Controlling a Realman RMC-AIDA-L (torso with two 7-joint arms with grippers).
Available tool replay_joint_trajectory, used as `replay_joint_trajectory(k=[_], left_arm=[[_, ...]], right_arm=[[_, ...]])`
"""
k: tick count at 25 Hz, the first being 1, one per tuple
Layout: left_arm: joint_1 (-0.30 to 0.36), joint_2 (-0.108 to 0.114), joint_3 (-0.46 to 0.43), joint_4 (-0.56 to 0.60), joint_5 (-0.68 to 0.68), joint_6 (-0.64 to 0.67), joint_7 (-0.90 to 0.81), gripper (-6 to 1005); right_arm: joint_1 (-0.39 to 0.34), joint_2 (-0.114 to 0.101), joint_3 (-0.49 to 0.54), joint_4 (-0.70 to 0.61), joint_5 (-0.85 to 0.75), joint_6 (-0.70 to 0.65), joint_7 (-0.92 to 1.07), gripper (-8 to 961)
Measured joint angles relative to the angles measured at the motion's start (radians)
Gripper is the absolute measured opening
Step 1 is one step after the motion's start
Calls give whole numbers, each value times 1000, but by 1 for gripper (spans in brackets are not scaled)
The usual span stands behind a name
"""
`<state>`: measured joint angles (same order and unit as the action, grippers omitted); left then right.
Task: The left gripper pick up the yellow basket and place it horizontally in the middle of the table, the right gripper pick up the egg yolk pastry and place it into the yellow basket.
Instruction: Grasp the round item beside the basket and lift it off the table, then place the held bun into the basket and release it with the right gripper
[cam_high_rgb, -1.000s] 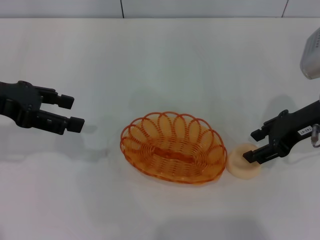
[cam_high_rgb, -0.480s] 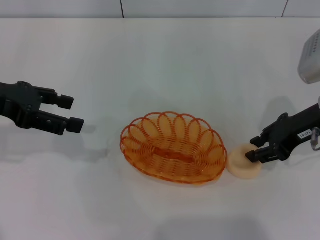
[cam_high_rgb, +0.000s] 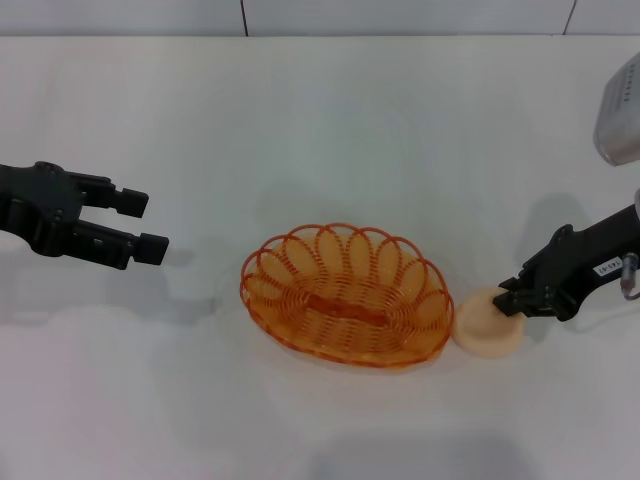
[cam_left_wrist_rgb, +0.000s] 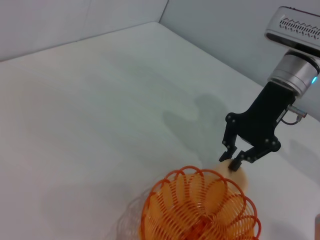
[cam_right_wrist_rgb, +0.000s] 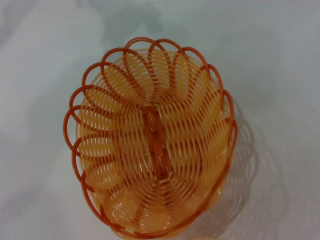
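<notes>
The yellow basket (cam_high_rgb: 345, 295) lies lengthwise across the middle of the table (cam_high_rgb: 330, 120), with nothing in it. It fills the right wrist view (cam_right_wrist_rgb: 152, 140). The egg yolk pastry (cam_high_rgb: 483, 325) rests on the table, touching the basket's right end. My right gripper (cam_high_rgb: 509, 299) comes in from the right, its fingers drawn close together on the pastry's right rim. In the left wrist view the right gripper (cam_left_wrist_rgb: 231, 162) stands just over the pastry (cam_left_wrist_rgb: 241, 176), behind the basket (cam_left_wrist_rgb: 200, 212). Far to the basket's left, my left gripper (cam_high_rgb: 143, 224) hovers open and holds nothing.
A grey wall runs along the table's far edge (cam_high_rgb: 320, 36). Bare white tabletop surrounds the basket in front, behind and to the left.
The right gripper's fingers have closed from wide apart to nearly together at the pastry's rim. The pastry, the basket and the left gripper have stayed in place.
</notes>
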<state>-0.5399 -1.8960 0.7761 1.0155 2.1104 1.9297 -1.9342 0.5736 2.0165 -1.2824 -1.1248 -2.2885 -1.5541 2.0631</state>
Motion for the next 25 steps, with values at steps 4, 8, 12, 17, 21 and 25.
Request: replay_joint_trajectory(k=[4,8,12,17,21,25], left_arm=[[0,0,0,0,0,0,1,889],[0,0,0,0,-1,0,1,889],[2,0,-8,0,-2,0,4,889],[14,0,-12,2,-8,0,9,889],[18,1,-14,4,-12,0,13,889],[18,2,-14,5,-12,0,13,889]], right_arm=[[0,0,0,0,0,-4,1,136],[0,-1,0,0,1,-12,0,89],[1,-1,1,-20,3,-17,0,60],[-6,-1,14,-87,26,-39,3,46],[-2,-2,44,-128,33,-63,6,36],[6,-4,54,-163,32,-78,18,33]])
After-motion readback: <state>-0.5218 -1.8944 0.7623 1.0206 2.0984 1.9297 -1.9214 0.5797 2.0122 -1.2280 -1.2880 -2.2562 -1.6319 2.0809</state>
